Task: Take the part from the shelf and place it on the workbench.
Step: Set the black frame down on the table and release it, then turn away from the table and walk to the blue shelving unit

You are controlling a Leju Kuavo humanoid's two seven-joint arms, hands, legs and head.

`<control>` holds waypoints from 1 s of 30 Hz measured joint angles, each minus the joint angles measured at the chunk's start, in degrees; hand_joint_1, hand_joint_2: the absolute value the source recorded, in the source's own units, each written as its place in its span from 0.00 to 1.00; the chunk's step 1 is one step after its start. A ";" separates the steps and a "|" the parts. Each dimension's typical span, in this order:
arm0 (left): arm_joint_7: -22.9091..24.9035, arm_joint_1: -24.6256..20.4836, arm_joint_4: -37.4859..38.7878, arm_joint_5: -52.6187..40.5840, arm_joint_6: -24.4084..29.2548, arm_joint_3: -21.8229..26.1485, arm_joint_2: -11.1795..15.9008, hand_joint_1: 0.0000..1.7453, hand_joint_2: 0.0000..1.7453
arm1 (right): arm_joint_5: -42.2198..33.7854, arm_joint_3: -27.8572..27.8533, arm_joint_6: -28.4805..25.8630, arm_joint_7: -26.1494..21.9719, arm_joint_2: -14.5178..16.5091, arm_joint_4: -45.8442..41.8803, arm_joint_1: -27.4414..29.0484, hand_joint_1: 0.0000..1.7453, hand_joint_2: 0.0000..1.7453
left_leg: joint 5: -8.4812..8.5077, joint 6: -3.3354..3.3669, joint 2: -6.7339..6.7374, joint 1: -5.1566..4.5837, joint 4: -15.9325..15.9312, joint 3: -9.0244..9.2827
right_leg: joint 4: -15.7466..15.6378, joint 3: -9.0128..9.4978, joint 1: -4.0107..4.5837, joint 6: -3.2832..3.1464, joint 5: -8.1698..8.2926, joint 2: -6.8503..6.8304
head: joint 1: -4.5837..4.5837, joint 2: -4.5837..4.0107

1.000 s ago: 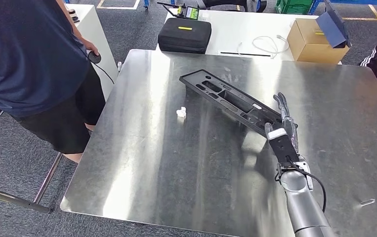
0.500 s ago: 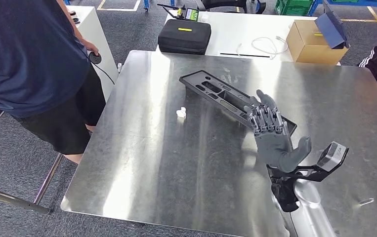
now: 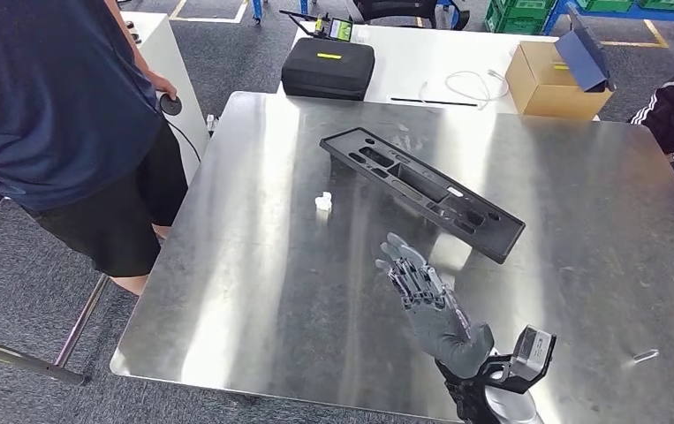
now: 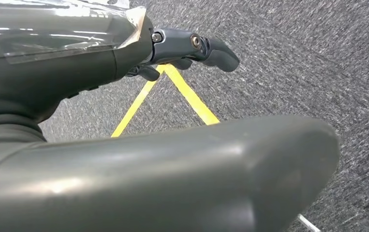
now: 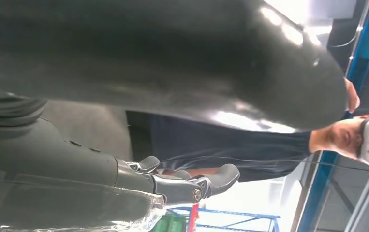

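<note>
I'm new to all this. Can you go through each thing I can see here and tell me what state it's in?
black part: lying flat on the workbench, not held.
right hand: above the workbench, fingers apart, holding nothing.
left hand: over the carpet, holding nothing.
black case: closed.
cardboard box: flap open.
workbench: shiny, bearing the part.

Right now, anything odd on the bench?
A small white scrap lies loose on the workbench, left of the black part. The part lies flat but diagonal to the bench edges. The right robot hand is off it, holding nothing.
</note>
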 joint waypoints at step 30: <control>-1.33 -0.08 0.10 -0.46 -2.60 0.49 -0.26 0.00 0.00 | 7.14 -0.20 -4.31 -1.01 0.01 -1.77 2.99 0.00 0.00 | -0.09 1.42 0.72 -1.45 0.58 -0.78 | 4.50 -2.11 1.45 -2.00 0.09 0.04 | 0.05 0.00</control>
